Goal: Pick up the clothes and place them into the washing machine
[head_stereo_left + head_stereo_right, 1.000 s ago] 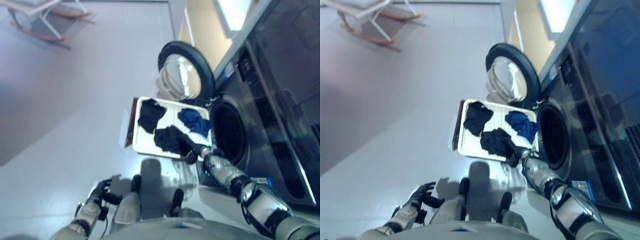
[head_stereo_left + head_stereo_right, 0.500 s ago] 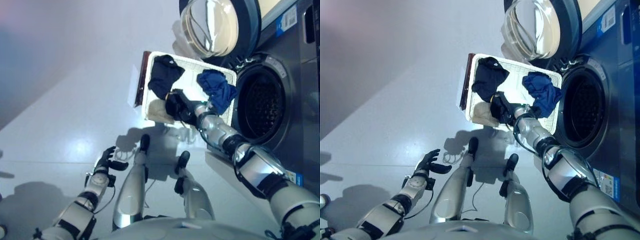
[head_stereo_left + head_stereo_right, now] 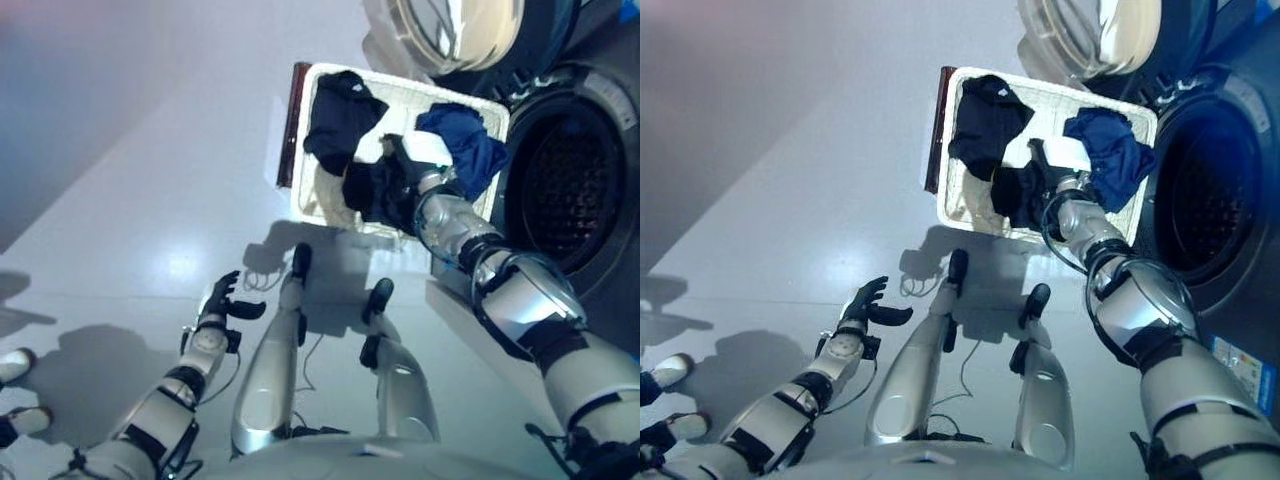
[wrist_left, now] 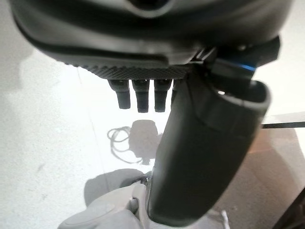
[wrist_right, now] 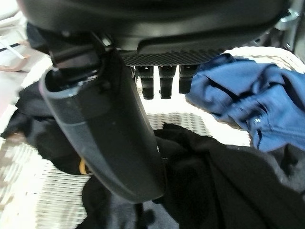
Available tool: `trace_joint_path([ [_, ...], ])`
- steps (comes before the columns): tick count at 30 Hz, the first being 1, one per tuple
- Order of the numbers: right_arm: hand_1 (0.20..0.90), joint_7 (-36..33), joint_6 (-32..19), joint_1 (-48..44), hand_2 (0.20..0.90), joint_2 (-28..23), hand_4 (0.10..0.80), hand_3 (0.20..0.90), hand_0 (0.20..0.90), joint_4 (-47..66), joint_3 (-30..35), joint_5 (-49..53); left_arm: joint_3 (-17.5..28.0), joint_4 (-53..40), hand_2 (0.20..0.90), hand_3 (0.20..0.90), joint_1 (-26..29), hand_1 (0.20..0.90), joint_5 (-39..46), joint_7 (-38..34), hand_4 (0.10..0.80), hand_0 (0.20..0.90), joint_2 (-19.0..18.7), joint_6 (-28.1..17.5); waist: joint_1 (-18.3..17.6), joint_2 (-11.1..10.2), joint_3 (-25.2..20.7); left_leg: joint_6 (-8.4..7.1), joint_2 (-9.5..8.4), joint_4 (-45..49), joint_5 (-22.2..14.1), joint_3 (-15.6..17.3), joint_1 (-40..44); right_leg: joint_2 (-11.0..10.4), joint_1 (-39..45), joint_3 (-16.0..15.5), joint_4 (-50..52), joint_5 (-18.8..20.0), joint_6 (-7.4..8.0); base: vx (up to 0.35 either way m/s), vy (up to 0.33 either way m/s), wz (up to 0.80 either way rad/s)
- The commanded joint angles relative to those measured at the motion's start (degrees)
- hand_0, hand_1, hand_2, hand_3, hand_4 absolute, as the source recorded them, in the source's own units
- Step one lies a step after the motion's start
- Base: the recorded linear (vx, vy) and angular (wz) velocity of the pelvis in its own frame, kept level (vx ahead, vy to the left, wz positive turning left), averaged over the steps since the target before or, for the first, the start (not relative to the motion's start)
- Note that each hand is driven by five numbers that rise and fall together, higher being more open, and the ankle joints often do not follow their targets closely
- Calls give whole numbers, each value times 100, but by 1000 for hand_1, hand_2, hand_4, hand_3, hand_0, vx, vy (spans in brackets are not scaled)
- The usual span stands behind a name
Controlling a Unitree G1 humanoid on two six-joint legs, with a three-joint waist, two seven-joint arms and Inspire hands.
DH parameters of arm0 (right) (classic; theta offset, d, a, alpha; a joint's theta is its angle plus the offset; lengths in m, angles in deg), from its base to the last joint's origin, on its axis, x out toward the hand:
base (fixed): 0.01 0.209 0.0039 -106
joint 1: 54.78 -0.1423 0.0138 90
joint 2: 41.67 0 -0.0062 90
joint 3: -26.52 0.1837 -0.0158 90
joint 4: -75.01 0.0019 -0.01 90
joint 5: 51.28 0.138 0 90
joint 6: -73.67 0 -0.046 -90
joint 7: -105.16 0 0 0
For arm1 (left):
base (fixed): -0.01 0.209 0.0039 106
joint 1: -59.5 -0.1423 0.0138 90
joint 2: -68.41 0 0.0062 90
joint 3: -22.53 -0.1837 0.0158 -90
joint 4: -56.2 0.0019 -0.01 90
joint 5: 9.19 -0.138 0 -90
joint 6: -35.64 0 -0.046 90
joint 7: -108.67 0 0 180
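1. The washing machine is cut off by the right edge of both eye views, and its drum interior is seen only as darkness.
2. The open door is cut off by the top edge.
3. Much of the white basket floor is covered by the black garment and the blue garment.
4. In the right wrist view, the palm's underside, three fingers and the thumb of the right hand are shown.
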Motion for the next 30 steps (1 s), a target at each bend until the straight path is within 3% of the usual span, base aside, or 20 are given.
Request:
trace_joint_path([
  [1, 900, -413, -60, -594, 900, -357, 800, 900, 900, -292, -156, 171, -49, -81, 900, 900, -4, 900, 191, -261, 800, 900, -75, -105, 35, 114, 113, -205, -209, 277, -67, 74, -482, -172, -695, 355, 1018, -20, 69, -35, 4, 2],
  [4, 900, -416, -70, -708, 900, -439, 800, 900, 900, -370, -157, 239, -89, -154, 900, 900, 63, 900, 209, -290, 800, 900, -72, -122, 13, 224, 173, -216, -241, 402, -64, 55, -722, -183, -957, 415, 1188, -39, 47, -29, 5, 1],
  [5, 900, -435, -87, -734, 900, -487, 800, 900, 900, -377, -185, 239, -108, -219, 900, 900, 76, 900, 218, -315, 800, 900, -60, -137, -7, 254, 196, -256, -268, 435, -181, 50, -755, -195, -1052, 501, 1309, -212, 69, 46, -1, 0],
  [16, 900, -418, -104, -1046, 900, -482, 800, 900, 900, -557, -298, 334, -217, -436, 900, 900, 193, 900, 400, -427, 800, 900, 15, -208, -1, 516, 439, -289, -294, 437, -66, 60, -1148, -230, -1611, 668, 1545, -264, 40, -14, 18, 1],
  [27, 900, -444, -75, -1467, 900, -840, 800, 900, 900, -865, -351, 430, -251, -577, 900, 900, 374, 900, 432, -512, 800, 900, 18, -258, 39, 742, 568, -357, -346, 468, 38, 47, -1529, -232, -2045, 782, 1707, -290, 16, -13, -1, 0],
  [30, 801, -404, -81, -1549, 801, -902, 734, 801, 801, -897, -377, 509, -264, -573, 900, 900, 450, 900, 438, -524, 800, 900, 30, -263, 22, 751, 580, -369, -358, 620, 4, 54, -1688, -193, -2241, 842, 1908, -337, -29, -35, -7, -2],
])
